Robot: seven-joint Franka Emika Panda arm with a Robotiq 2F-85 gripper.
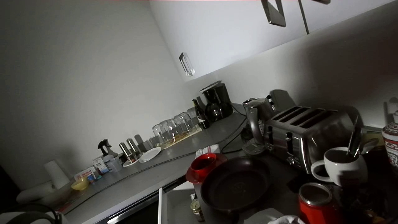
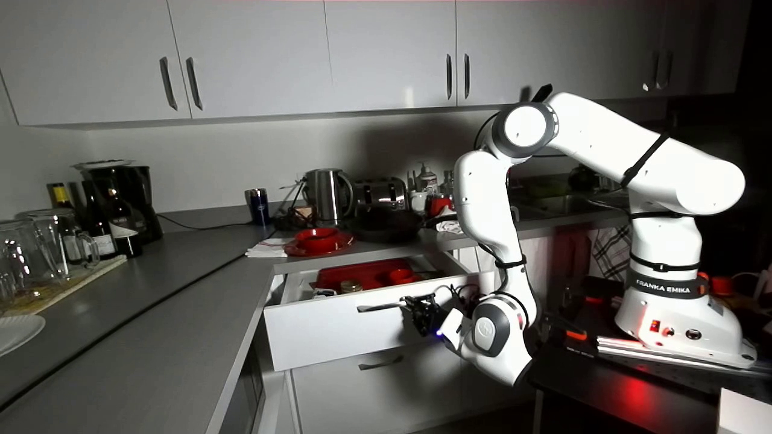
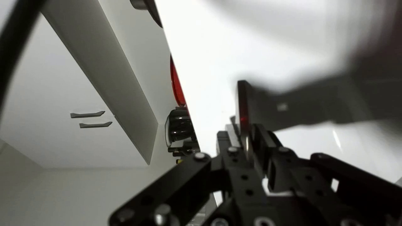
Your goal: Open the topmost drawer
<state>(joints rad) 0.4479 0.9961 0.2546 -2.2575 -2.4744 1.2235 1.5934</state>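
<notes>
Grey walls (image 1: 108,77) and white cabinets (image 2: 253,54) enclose a dim kitchen, with a broad shadow on the far wall. Along the left and far sides runs a grey countertop (image 2: 151,349): glasses (image 2: 45,241) near left, a coffee maker (image 2: 142,193) in the far corner, then a kettle (image 2: 325,199), a toaster (image 2: 380,193) and a pan (image 2: 386,224) further right. A red bowl (image 2: 318,241) sits on a red plate (image 2: 345,242) by the edge, just above the drawer (image 2: 319,337). That drawer, the topmost, stands out from under the countertop, a red tray (image 2: 368,271) showing inside. The fingers (image 3: 223,141) are closed around its handle (image 3: 243,103). Pulling looks to be the step in hand, and probably close to done. Next calls for a little more straight pull if a wider opening is wanted, then letting go and backing off without nudging the drawer in.
</notes>
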